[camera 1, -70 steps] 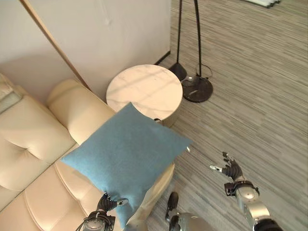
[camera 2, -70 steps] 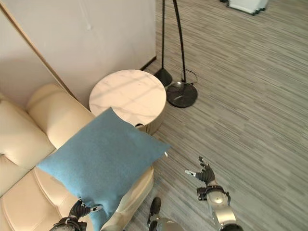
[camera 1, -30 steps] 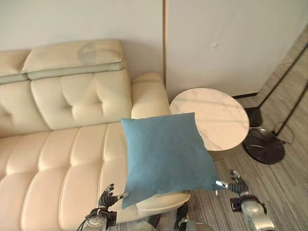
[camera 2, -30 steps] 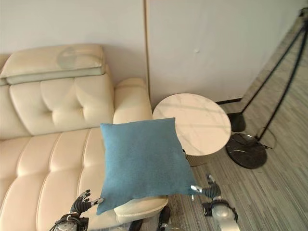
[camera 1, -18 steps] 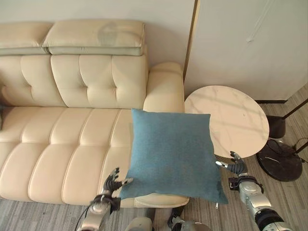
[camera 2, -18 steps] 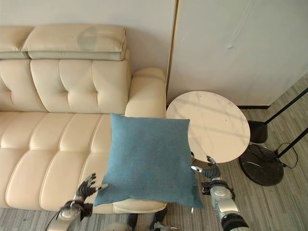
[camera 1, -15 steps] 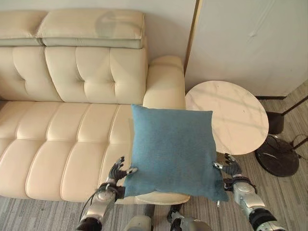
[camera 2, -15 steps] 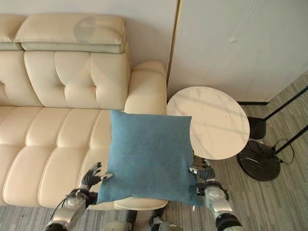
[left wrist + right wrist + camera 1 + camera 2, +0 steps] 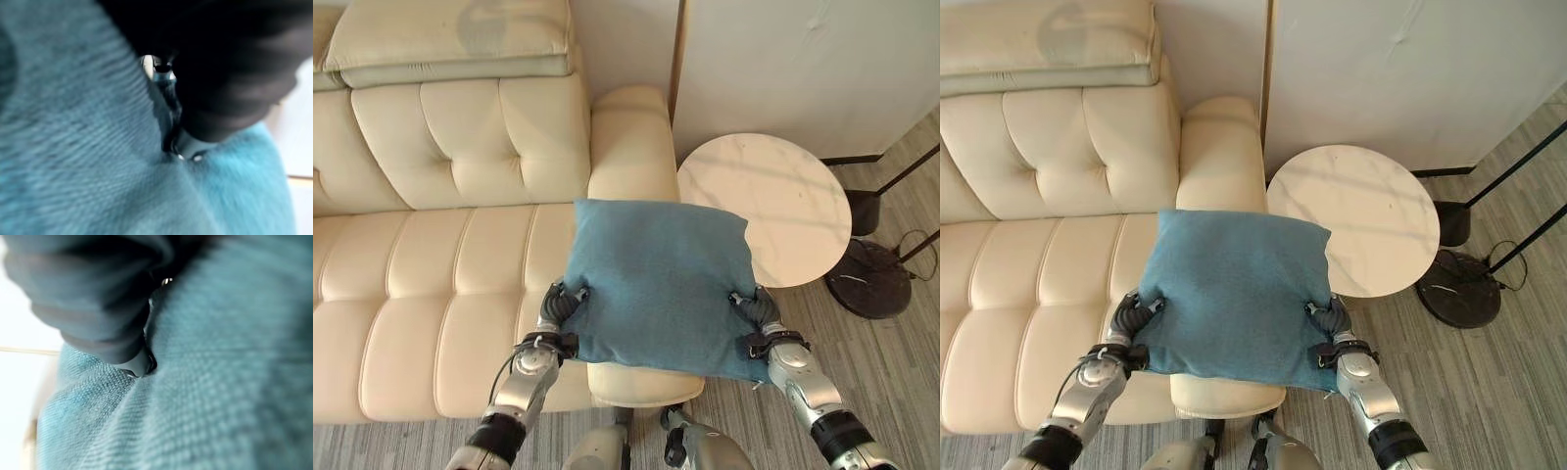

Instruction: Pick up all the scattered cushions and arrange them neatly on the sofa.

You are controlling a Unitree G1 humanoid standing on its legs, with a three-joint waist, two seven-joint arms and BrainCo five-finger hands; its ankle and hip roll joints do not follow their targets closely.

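Cushion held over sofa's front edge, both sides gripped.

Blue cushion (image 9: 656, 284) sits flat-ish, above the front part of the cream sofa's right armrest (image 9: 628, 142); round marble table (image 9: 766, 206) just beside, floor-lamp base (image 9: 869, 279) further out. Left robot hand (image 9: 558, 308) curled on cushion's left edge, right robot hand (image 9: 756, 311) curled on right edge; fabric dimples at both grips. Prob. light, soft, squashy, woven cover not slippery, so edge/corner pinches w/ both hands suit it; it'll sag in the middle. Not yet set against the backrest.
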